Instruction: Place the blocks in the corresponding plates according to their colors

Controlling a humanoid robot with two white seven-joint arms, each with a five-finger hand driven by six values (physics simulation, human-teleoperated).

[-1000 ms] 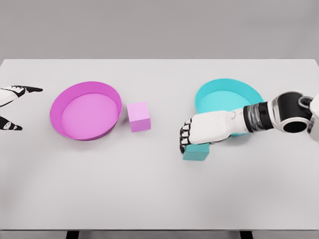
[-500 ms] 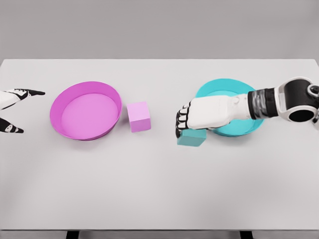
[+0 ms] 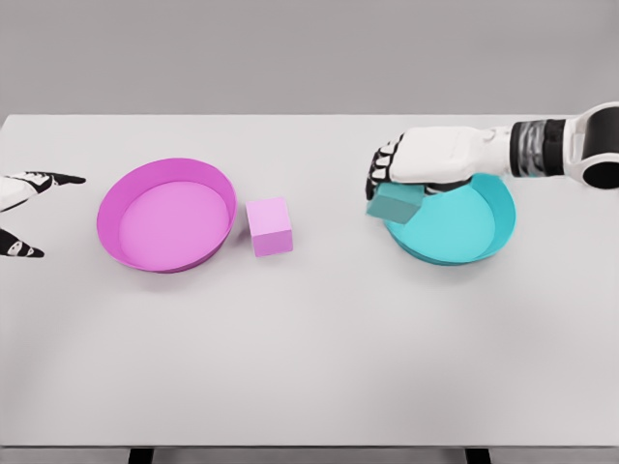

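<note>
While pink block (image 3: pixel 270 226) sits on table (image 3: pixel 309 367) just right of pink plate (image 3: pixel 166 215), right hand (image 3: pixel 426 158), fingers curled, grips tilted teal block (image 3: pixel 395 202) over teal plate (image 3: pixel 455 224) left rim. Left hand (image 3: pixel 24 208) far left edge, fingers spread, empty.

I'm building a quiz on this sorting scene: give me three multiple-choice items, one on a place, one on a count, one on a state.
1. Where is the pink block?
A. inside the pink plate
B. on the table, right of the pink plate
C. in the teal plate

2. How many plates are on the table?
A. one
B. two
C. three

3. What is the right hand doing?
A. grasping the teal block
B. resting open and empty
C. pressing the pink block

Answers:
1 B, it sits on the table beside the pink plate.
2 B, pink and the teal plate.
3 A, fingers wrap the tilted teal block at the plate's left rim.
</note>
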